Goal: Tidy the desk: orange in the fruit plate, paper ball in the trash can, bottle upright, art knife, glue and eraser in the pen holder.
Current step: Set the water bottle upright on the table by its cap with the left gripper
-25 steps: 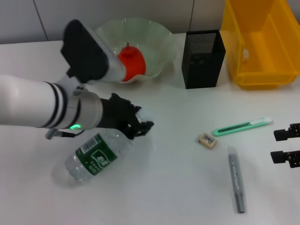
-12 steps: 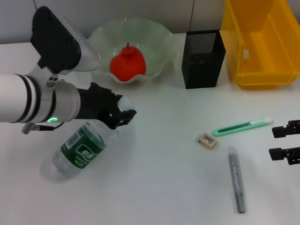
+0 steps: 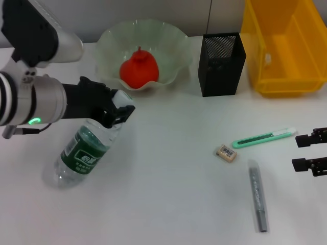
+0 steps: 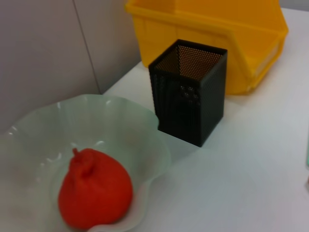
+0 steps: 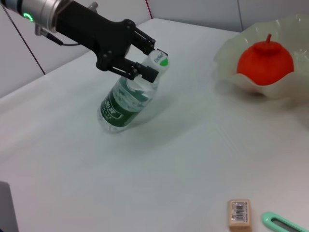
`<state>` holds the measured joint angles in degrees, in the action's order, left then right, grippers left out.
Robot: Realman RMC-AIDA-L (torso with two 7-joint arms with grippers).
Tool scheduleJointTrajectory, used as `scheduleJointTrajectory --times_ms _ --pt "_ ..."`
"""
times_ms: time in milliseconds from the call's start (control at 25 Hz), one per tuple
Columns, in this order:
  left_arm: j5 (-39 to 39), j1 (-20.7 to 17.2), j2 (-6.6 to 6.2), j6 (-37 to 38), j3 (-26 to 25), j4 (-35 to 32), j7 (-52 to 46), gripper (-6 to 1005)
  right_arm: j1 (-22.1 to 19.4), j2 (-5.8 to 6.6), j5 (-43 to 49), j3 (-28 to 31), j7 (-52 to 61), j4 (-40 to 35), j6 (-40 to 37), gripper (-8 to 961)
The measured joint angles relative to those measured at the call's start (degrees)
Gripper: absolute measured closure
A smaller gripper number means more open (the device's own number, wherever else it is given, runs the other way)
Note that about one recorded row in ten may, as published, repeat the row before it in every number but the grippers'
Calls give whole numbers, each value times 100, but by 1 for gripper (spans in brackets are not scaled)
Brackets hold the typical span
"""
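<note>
The table [image 3: 168,204] was white and smooth. Behind it stood a pale grey wall [image 3: 153,13] with thin dark lines running up it. The light was soft and bright, and things made faint shadows on the table top.

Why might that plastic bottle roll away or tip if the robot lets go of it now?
The bottle is round and still tilted, held at its neck by the left gripper, so it would probably topple and roll. It looks clear and empty, so likely light and easily knocked. Its smooth plastic may slip.
</note>
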<state>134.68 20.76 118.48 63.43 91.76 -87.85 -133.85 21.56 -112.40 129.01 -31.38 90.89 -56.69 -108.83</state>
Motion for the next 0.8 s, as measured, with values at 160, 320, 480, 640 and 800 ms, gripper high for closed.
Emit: scheduleJointTrajectory --times_ms 160,320,480,640,800 --pt "-26 -63 0 156 -139 -161 -1 563 15 0 0 0 3 0 18 229" --pt "-29 -147 0 215 -147 -344 -1 563 32 0 0 0 3 0 22 229" --pt "-30 -208 0 230 -152 -465 -2 563 43 0 0 0 3 0 26 229" --pt "-33 -262 0 253 -165 -592 -5 563 44 0 0 -23 3 0 30 229" --pt "-35 -312 0 293 -173 -729 -10 563 43 -10 12 -24 3 0 30 229"
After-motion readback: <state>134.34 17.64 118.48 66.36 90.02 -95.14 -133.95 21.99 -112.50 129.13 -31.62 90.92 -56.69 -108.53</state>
